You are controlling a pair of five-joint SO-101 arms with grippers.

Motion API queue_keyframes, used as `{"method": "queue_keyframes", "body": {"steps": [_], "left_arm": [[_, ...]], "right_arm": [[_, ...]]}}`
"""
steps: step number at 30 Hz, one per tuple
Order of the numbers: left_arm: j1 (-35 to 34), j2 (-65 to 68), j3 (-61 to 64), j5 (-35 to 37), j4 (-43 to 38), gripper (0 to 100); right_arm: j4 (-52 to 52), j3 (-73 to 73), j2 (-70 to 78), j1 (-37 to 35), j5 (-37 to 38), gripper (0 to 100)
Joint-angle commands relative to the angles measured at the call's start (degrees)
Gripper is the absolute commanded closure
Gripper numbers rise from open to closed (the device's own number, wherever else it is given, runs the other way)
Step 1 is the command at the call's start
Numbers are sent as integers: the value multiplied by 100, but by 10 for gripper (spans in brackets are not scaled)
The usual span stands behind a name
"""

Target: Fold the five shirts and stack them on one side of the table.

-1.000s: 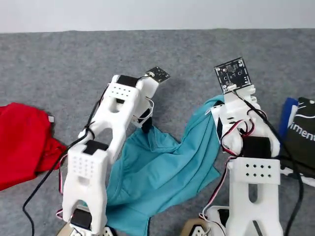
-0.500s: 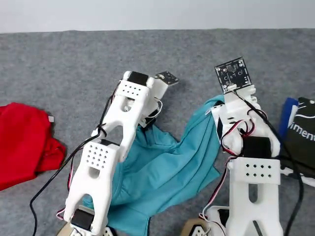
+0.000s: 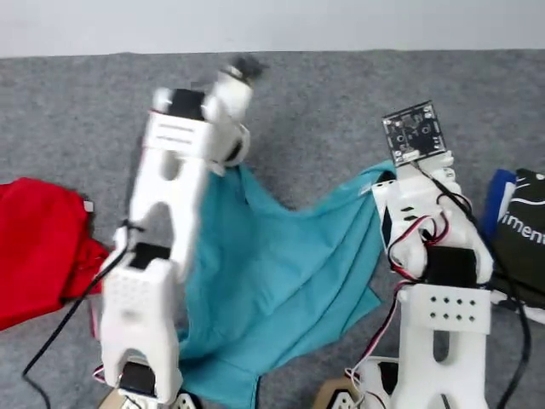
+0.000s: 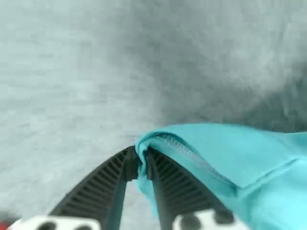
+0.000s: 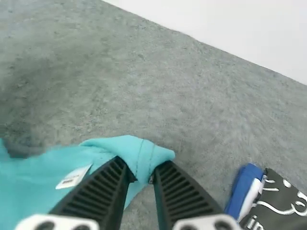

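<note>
My left claw [image 4: 140, 164] and right claw [image 5: 143, 175] each pinch tight on a hemmed edge of the teal shirt [image 3: 281, 273], which spreads creased between them over the grey surface [image 3: 341, 102].

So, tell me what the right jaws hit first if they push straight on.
Past the teal shirt corner they pinch, likely just bare grey table; nothing else lies in that line, though depth is hard to judge.
</note>
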Motion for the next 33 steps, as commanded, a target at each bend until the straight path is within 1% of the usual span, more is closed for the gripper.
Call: {"method": "queue_keyframes", "body": {"steps": [1,4,8,13,16,20,24,29,33], "left_arm": [[-387,-1345,-127,114,18,995],[-642,-1978,-127,97,-308,995],[-888,-2391,-127,97,-897,994],[-1055,-2286,-127,97,-1582,993],[-1073,-2084,-127,88,-2075,992],[-1037,-1864,-127,-114,-2497,992],[-1029,-1846,-136,-123,-2998,992],[-1029,-1793,-734,-114,-3112,993],[-914,-1785,-875,-132,-3121,994]], "right_arm": [[-92,-527,-180,259,62,988],[-365,-527,-180,374,62,988],[-655,-501,-171,365,62,988],[-1015,-536,268,391,53,988],[-1411,-536,629,382,53,988],[-2035,-545,1165,382,53,988],[-2510,-615,1516,400,62,988],[-2519,-1204,1789,488,44,988],[-2510,-1512,2079,576,62,988]]}}
